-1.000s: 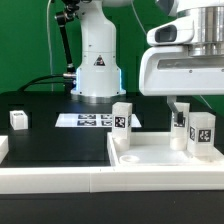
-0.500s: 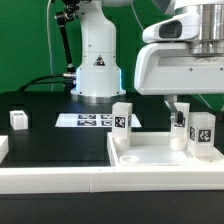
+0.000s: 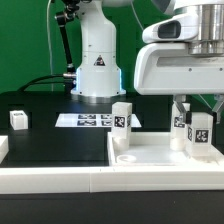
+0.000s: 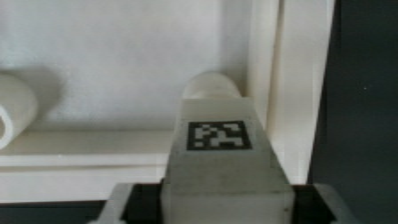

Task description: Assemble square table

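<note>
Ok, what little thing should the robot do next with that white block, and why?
Probably squeeze the gripper firmly onto the leg, without lifting yet. The leg stands between the fingers on the tabletop, but I cannot tell whether they grip it tightly.

Exterior cam: low, close, facing robot base point(image 3: 97, 62) at 12 o'clock, tabletop point(image 3: 150, 158) at 5 o'clock. Wrist cam: very tight, looking down on leg point(image 4: 222, 150). Overlap: that leg, tabletop edge.
</note>
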`<state>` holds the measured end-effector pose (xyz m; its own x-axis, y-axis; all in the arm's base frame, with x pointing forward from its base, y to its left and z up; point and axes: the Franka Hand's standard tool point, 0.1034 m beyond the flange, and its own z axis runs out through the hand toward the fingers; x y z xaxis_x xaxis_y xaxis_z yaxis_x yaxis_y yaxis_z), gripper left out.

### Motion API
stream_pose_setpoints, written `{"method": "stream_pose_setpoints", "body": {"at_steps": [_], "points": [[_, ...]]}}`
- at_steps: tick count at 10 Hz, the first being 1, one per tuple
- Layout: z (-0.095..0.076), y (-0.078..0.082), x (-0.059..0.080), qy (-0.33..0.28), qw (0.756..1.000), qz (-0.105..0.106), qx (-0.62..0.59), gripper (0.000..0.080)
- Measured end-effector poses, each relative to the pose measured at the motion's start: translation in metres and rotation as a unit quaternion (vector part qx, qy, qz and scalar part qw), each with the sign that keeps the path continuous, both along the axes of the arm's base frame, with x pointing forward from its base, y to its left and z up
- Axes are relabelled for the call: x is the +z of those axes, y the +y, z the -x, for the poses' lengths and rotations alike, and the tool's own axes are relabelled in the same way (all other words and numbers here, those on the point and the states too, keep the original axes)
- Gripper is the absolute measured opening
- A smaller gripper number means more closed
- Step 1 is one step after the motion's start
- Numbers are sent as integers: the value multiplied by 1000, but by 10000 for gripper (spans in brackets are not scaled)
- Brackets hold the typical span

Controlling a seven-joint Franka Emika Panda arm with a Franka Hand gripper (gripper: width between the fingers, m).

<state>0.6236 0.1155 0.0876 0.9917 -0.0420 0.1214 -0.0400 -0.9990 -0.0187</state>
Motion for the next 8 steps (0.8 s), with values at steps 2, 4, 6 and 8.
{"method": "stream_pose_setpoints", "body": {"at_steps": [2, 4, 6, 8], "points": [[0, -1, -1, 2, 994, -19, -107, 290], [1, -2, -1, 5, 976, -34, -217, 290], [1, -2, -1, 9, 941, -56, -333, 290], [1, -1, -2, 12, 901, -72, -427, 290]]}}
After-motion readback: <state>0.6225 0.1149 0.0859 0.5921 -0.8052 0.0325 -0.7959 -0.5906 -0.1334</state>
